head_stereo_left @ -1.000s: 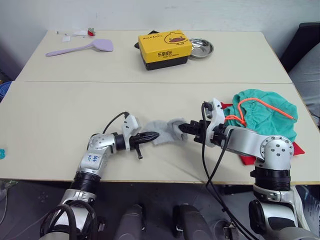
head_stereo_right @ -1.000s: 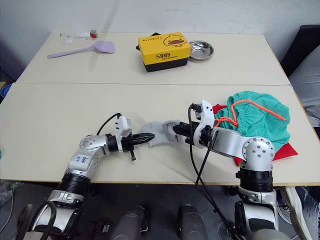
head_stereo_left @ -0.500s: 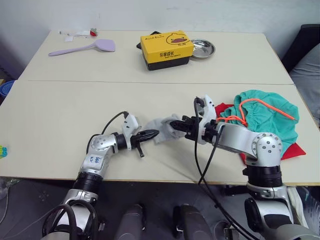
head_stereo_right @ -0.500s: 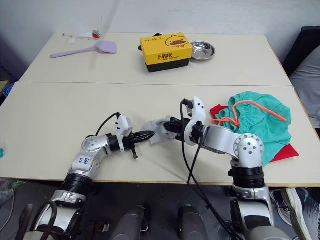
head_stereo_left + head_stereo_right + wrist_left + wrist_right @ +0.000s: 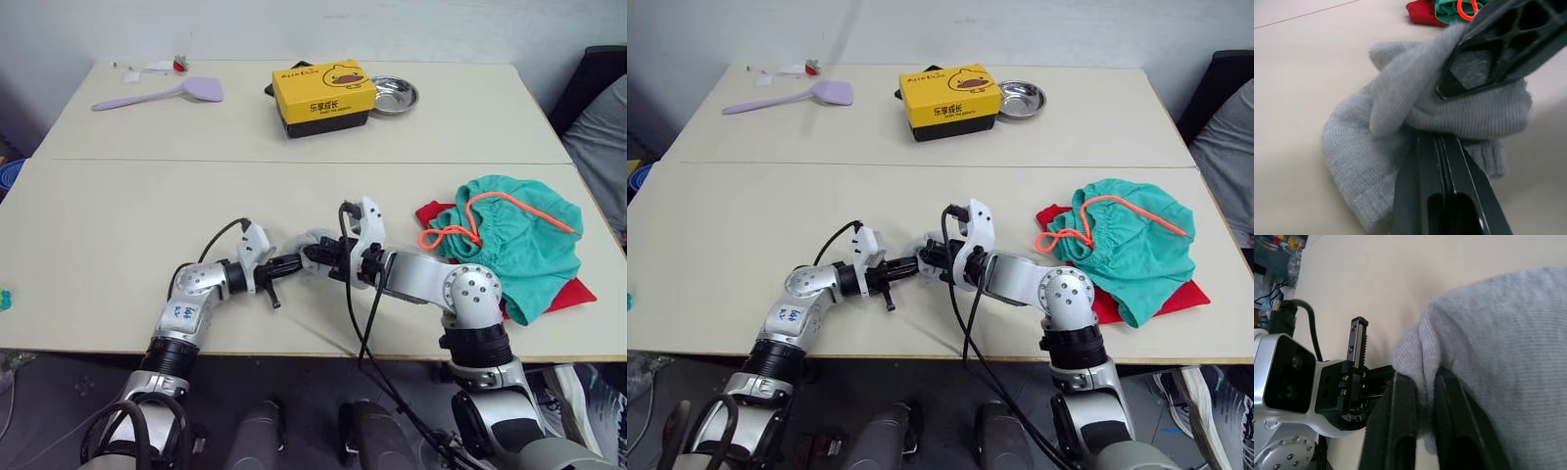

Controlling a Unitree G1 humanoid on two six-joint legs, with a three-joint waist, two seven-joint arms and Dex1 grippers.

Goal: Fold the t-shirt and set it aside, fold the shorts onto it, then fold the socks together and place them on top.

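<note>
Currently at sock-folding step: light grey soft knit socks [image 5: 312, 245] near front table edge, pinched between left gripper [image 5: 291, 262] and right gripper [image 5: 315, 256], both clamped on fabric; next, likely carrying onto teal-green shorts [image 5: 509, 238] over red t-shirt [image 5: 573, 294].

Socks at the near middle of the worktop [image 5: 118, 215], clothes pile to the right.
The socks [image 5: 315, 247] lie between the left tool [image 5: 294, 262] and right tool [image 5: 315, 255]. Well right, the shorts [image 5: 509, 240] sit on the t-shirt [image 5: 573, 294]. At the far edge: spatula [image 5: 162, 94] left, box [image 5: 321, 94] and bowl [image 5: 395, 94] centre.
</note>
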